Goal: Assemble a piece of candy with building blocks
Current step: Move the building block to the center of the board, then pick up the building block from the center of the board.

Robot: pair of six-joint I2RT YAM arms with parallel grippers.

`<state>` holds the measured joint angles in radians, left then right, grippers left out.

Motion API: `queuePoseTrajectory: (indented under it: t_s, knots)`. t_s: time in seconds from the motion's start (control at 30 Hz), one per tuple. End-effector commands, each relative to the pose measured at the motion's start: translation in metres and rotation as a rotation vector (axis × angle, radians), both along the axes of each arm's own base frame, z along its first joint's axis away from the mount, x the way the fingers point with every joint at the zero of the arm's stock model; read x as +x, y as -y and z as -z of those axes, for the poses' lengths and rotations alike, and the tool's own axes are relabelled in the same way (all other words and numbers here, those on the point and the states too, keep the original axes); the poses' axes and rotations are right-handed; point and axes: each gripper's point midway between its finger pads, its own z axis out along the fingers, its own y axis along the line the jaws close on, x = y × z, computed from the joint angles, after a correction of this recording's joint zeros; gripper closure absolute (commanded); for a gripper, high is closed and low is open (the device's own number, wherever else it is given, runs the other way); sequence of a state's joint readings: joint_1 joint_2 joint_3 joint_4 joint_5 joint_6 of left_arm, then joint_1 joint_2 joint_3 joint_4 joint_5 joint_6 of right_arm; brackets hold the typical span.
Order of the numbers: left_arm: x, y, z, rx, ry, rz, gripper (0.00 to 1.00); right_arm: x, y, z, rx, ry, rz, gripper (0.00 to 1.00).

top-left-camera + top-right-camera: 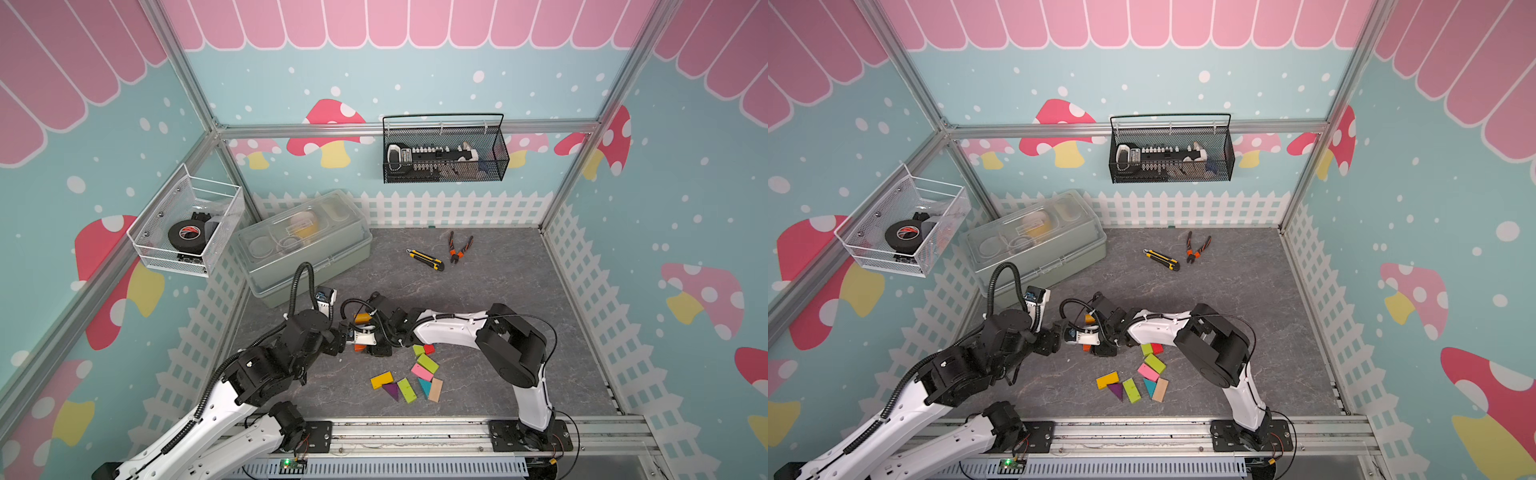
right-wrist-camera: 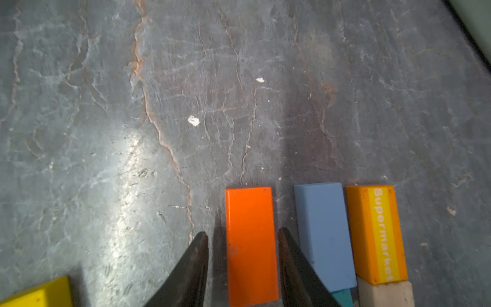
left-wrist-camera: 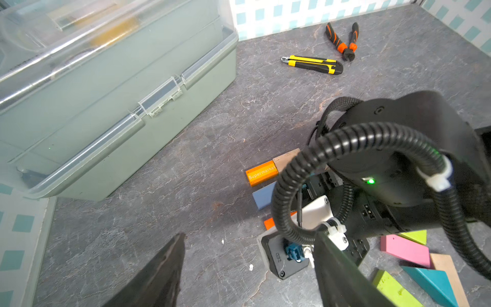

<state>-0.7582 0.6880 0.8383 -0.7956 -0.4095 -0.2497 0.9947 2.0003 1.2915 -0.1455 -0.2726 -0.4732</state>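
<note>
Three building blocks lie side by side on the grey floor: an orange block, a blue block and an orange-yellow block printed "Supermarket". A tan block butts against the end of the printed one. My right gripper is open, with one finger on each side of the orange block and a narrow gap on both sides. My left gripper is open and empty over bare floor, just left of the right wrist. Several loose blocks, among them yellow, purple and pink, lie nearer the front.
A grey-green toolbox with a clear lid stands at the back left. A yellow-black utility knife and orange-handled pliers lie at the back. A black wire basket and a white one hang on the walls.
</note>
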Motion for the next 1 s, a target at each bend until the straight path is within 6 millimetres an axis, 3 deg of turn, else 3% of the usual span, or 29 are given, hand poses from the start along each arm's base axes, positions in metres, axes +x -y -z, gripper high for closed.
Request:
queuePoseTrajectory:
  t_s: [0.0,0.17,0.33,0.43,0.57,0.63,0.73,0.97]
  knots:
    - [-0.007,0.007,-0.017,-0.058,0.034,0.060,0.25,-0.002,-0.005,-0.024,0.073,-0.008,-0.006,0.57]
    - [-0.029,0.034,-0.034,-0.199,0.065,0.238,0.25,-0.005,-0.003,-0.041,0.114,-0.030,0.007,0.56]
    - [-0.050,0.046,-0.054,-0.288,0.123,0.362,0.26,0.000,0.012,-0.084,0.198,-0.016,0.051,0.54]
    - [-0.053,0.052,-0.053,-0.259,0.120,0.412,0.27,0.011,0.032,-0.106,0.260,-0.025,0.143,0.54]
    - [-0.057,0.079,-0.027,-0.123,-0.016,0.566,0.28,0.026,0.076,-0.130,0.383,-0.038,0.335,0.53]
    - [-0.051,0.090,-0.008,-0.018,-0.108,0.600,0.34,0.029,0.099,-0.140,0.452,-0.036,0.419,0.53]
    - [-0.043,0.101,0.022,0.081,-0.229,0.615,0.36,0.024,0.130,-0.140,0.504,-0.015,0.503,0.52]
    - [-0.058,0.119,0.074,0.235,-0.437,0.683,0.38,0.019,0.185,-0.133,0.521,0.115,0.664,0.50]
